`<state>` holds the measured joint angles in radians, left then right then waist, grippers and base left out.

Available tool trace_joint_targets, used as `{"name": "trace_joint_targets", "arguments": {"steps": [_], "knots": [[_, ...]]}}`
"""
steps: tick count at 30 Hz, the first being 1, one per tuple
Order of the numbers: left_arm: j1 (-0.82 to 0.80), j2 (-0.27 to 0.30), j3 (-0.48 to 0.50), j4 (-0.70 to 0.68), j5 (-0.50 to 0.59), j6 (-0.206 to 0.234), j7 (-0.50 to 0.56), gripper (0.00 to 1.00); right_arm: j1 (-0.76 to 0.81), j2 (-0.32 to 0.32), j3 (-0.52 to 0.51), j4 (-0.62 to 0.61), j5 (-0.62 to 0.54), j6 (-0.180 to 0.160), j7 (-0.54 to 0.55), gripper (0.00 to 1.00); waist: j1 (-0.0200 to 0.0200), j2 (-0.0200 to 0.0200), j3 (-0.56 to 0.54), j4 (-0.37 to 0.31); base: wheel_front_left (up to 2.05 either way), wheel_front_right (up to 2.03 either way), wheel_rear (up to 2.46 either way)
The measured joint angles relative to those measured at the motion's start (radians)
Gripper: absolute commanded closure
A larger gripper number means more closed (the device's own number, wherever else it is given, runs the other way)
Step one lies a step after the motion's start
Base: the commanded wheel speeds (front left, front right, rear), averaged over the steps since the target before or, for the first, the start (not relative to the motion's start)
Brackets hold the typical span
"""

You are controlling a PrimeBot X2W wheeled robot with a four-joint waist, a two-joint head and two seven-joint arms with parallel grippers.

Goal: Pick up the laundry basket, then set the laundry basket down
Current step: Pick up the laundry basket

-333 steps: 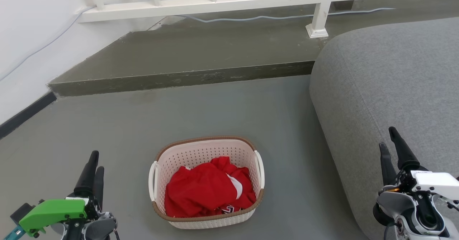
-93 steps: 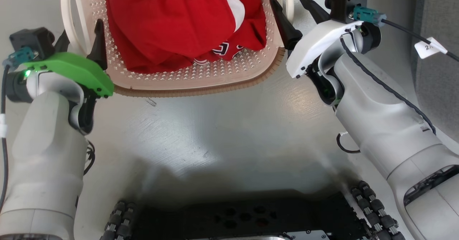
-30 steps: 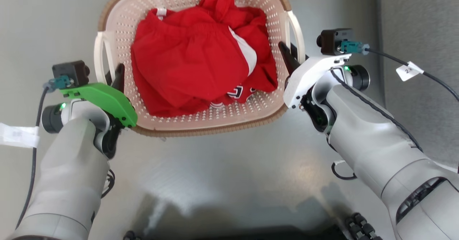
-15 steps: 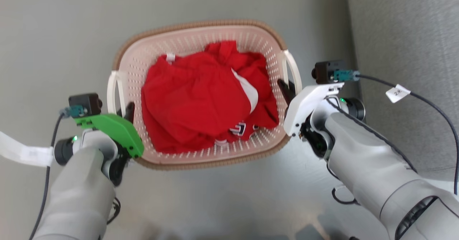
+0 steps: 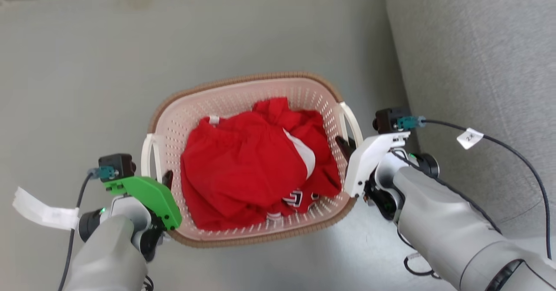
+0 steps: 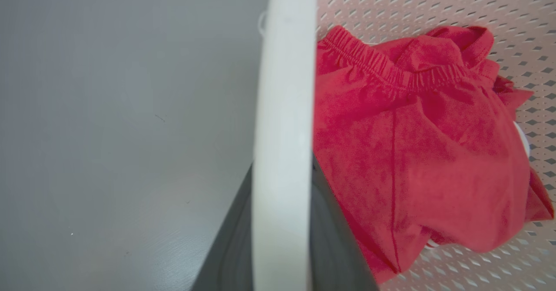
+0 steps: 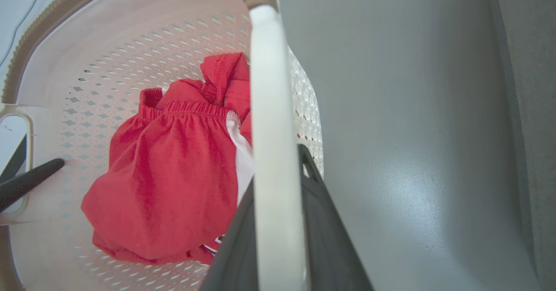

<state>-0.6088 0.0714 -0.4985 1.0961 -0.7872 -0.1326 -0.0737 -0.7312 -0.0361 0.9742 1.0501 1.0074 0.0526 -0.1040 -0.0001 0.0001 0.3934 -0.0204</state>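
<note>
Cream basket point(image 5: 243, 100) held between left pincer point(image 6: 281, 167) and right pincer point(image 7: 278, 165), each pinching a handle point(image 6: 282, 87); uneven lifting might have tipped it.

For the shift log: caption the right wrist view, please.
Right gripper clamps the laundry basket's white handle; red clothes lie inside.

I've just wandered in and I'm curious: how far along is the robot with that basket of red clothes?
Done: the left gripper and right gripper are each shut on a white side handle of the laundry basket, red clothes inside. In hand: the lift, though whether its base has left the grey floor I cannot tell. Left: setting it down.
</note>
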Motion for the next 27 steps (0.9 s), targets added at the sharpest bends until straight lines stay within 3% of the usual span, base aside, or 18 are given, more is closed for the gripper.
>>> {"name": "trace_joint_targets", "arguments": {"steps": [27], "knots": [[0.149, -0.025, -0.028, 0.062, -0.055, -0.001, 0.104, 1.00, 0.156, 0.005, 0.057, 0.030, 0.089, 0.010, 0.139, 1.00, 0.0000, 0.0000, -0.285, -0.014, 0.00, 0.00, 0.00]]}}
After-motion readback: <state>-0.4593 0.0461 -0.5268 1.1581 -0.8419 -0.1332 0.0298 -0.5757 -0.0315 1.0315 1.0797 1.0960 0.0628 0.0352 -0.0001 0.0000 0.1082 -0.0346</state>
